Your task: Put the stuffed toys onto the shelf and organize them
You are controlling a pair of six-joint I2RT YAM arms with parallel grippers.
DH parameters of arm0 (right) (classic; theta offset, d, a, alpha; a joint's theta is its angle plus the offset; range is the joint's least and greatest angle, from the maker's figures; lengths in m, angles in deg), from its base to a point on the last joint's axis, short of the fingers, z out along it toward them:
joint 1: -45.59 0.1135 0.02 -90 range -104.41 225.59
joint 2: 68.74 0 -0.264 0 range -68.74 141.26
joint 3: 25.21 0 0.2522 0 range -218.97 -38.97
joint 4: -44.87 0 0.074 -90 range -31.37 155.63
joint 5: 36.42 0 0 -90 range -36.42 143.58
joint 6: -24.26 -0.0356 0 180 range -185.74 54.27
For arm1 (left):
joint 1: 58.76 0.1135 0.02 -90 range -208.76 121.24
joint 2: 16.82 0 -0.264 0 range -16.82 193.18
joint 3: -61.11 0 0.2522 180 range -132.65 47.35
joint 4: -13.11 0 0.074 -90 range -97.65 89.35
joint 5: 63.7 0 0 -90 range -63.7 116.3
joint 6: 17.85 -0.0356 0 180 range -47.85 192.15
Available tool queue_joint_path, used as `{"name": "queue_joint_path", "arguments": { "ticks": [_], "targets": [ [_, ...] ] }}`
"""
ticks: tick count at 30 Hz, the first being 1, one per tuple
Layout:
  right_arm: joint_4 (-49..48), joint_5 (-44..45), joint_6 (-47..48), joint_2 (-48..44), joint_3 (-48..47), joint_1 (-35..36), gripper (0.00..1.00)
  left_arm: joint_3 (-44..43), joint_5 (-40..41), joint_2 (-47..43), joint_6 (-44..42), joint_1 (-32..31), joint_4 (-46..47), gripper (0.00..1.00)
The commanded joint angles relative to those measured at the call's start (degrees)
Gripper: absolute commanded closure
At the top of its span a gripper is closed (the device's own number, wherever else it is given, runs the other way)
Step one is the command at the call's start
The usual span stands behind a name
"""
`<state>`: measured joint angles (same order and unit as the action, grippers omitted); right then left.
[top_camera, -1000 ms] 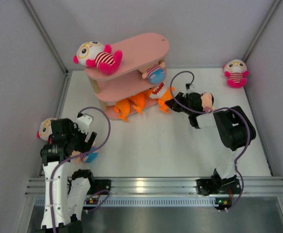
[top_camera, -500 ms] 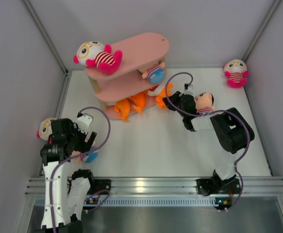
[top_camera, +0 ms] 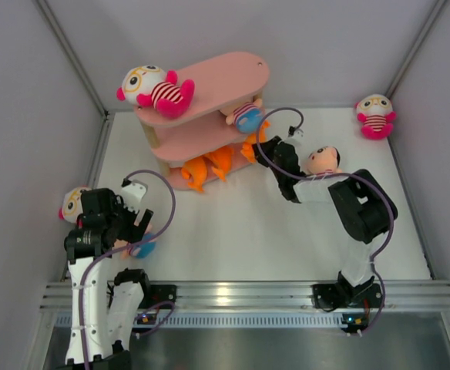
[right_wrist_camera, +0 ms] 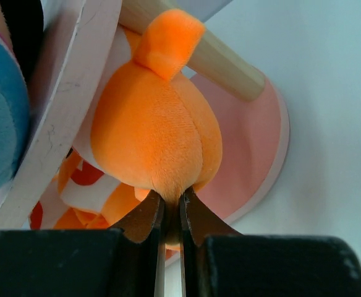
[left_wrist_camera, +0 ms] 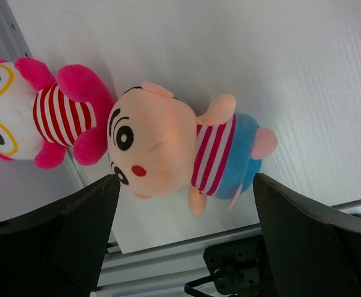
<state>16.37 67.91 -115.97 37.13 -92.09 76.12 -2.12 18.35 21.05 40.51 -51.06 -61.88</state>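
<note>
**Item 1.** We record a pink three-tier shelf of long oval boards (top_camera: pixel 209 81) at the far left of the white bench (top_camera: pixel 248 231). Its boards are joined by light wooden posts (right_wrist_camera: pixel 224 62).

**Item 2.** The right hand (right_wrist_camera: pixel 171 207) is at the right end of the shelf's lowest tier. Its fingers (right_wrist_camera: pixel 143 219) are drawn almost together, with only a thin slit between them, and they pinch a fold of the orange plush shark (right_wrist_camera: pixel 156 136). The shark lies directly ahead of the hand, on the bottom board under the middle one, against a post.

**Item 3.** Other orange sharks (top_camera: pixel 209 163) lie further left on the same tier.

**Item 4.** On the middle tier, at the right end, we list a peach-headed plush doll with a blue bottom (top_camera: pixel 246 116). On the top tier, at the left end, lies a white-headed plush doll with yellow glasses, magenta limbs and a striped shirt (top_camera: pixel 154 89).

**Item 5.** The left hand (left_wrist_camera: pixel 183 185) is spread wide and grips nothing. A second peach-headed doll (left_wrist_camera: pixel 180 154) lies on the bench in the gap between its fingers (left_wrist_camera: pixel 75 229). A second white-headed doll (left_wrist_camera: pixel 38 111) touches that doll's head, at the bench's left edge.

**Item 6.** A third white-headed doll (top_camera: pixel 375 116) sits in the far right corner, well apart from both hands. A third peach-headed doll (top_camera: pixel 321 159) lies just beside the right arm, partly hidden.
</note>
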Motion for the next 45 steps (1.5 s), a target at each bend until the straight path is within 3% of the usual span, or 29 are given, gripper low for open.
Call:
{"name": "queue_joint_path", "arguments": {
  "ticks": [1, 12, 16, 21, 25, 27, 31, 32, 40, 45],
  "targets": [
    [-2.74, 4.57, -3.81, 1.36, -4.27, 1.03, 1.0, -0.19, 0.56, -0.86, -0.09, -0.06, 2.17, 0.05],
    [5.77, 3.87, -7.15, 6.19, -9.45, 2.08, 1.0, 0.69, 0.91, -1.22, -0.97, -0.15, 2.26, 0.05],
    [8.77, 2.99, -7.33, 7.43, -10.77, 2.0, 0.84, 0.96, 1.26, -1.39, -1.32, -0.15, 2.26, 0.05],
    [12.72, 1.41, -6.89, 7.43, -11.83, 2.0, 0.74, 0.96, 0.91, -1.39, -1.32, -0.23, 2.17, 0.05],
    [13.69, -0.35, -4.35, 6.64, -11.91, 2.09, 0.58, 1.13, 0.74, -1.57, -1.5, -0.15, 2.26, 0.05],
    [14.92, -1.31, -2.85, 6.81, -13.05, 2.08, 0.59, 1.31, 0.74, -1.65, -1.58, -0.15, 2.26, 0.05],
    [15.89, -2.11, -3.19, 7.43, -13.67, 2.08, 0.8, 1.22, 0.91, -1.66, -1.58, -0.23, 2.26, 0.05],
    [15.63, -2.37, -3.37, 7.51, -13.67, 2.0, 0.8, 1.13, 0.91, -1.83, -1.5, -0.15, 2.26, 0.05],
    [17.91, -3.78, -3.55, 5.41, -12.62, 2.0, 0.38, 0.87, 1.53, -2.01, -1.67, -0.15, 2.26, 0.05],
    [24.84, -2.02, 3.64, -4.5, -9.19, 0.94, 0.29, 0.87, 1.62, -2.18, -1.67, -0.15, 2.26, 0.05]
  ]
}}
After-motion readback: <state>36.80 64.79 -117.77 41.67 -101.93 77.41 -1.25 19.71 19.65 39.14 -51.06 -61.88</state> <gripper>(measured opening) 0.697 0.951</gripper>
